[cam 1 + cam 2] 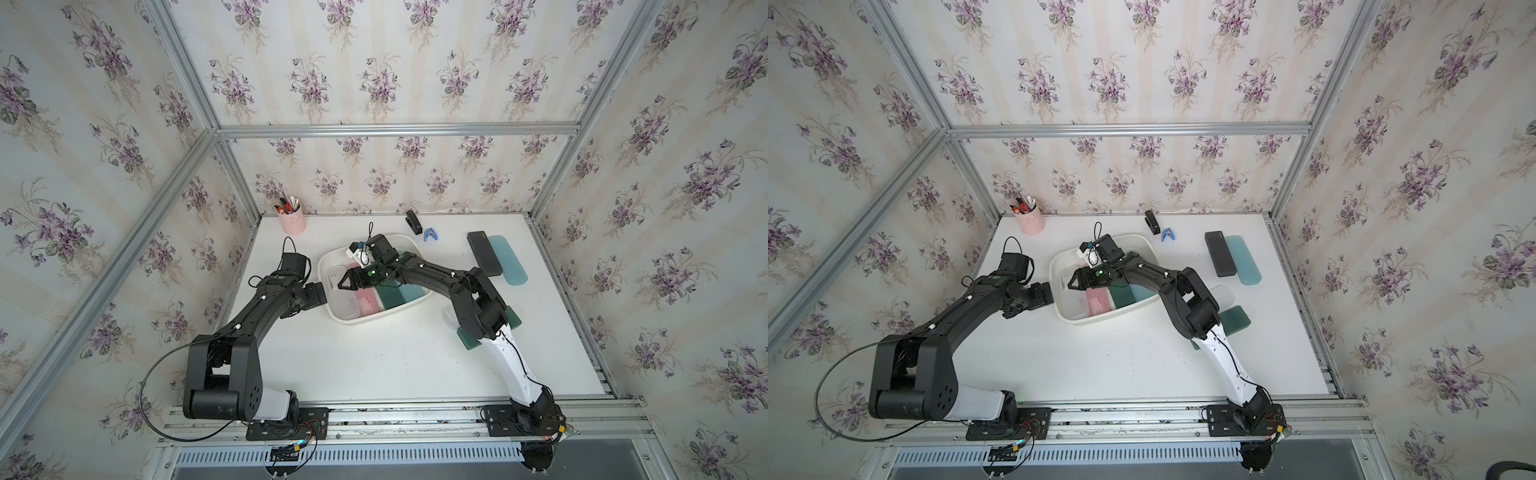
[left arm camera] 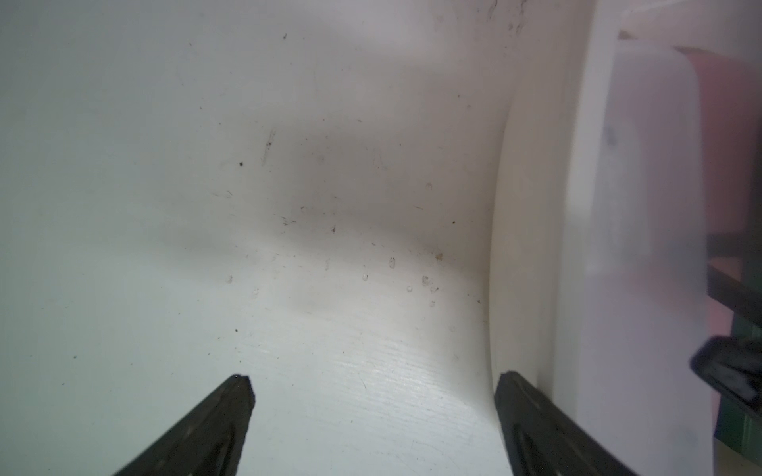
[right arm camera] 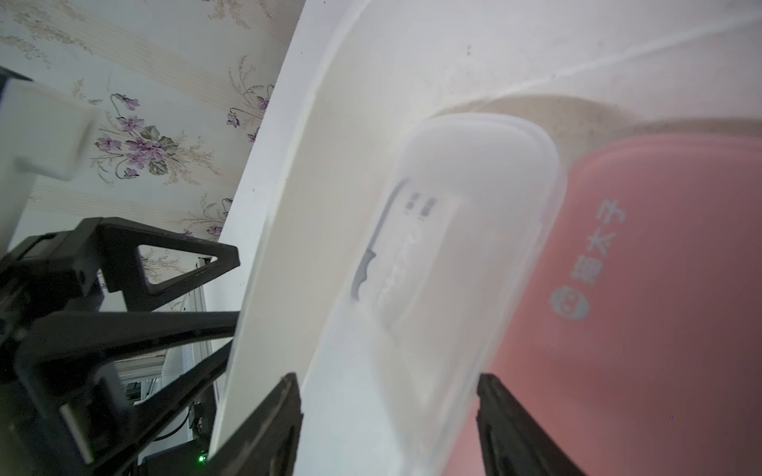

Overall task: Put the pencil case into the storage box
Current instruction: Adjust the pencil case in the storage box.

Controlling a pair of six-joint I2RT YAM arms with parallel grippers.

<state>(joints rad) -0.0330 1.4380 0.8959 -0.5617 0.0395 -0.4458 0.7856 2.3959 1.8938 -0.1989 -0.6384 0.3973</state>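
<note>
Pencil cases lie 4 abreast in the white storage box (image 1: 361, 320) at the middle of the table (image 1: 374, 365). A frosted white pencil case (image 1: 340, 304) is nearest the left wall, then come a pink case (image 1: 366, 303), a dark green case (image 1: 388, 297) and a teal case (image 1: 413, 293). All 4 have their long axes parallel, running from the box's far wall toward the robot.

The right gripper (image 1: 340, 283) hangs over the frosted one. In the right wrist view its 2 fingers (image 3: 288, 412) stand on either side of that case, close along its long sides, and the case's rounded end points away from the wrist. Whether they press on it or only straddle it, I cannot tell.

The left gripper (image 1: 322, 294) sits outside the box, just beside its left wall. Its jaws are spread wide with only bare table between them, and 1 finger (image 2: 519, 412) lies against the box's outer wall.

A black case (image 1: 484, 253) and a second teal case (image 1: 509, 259) lie side by side at the table's right, well apart from the box.
</note>
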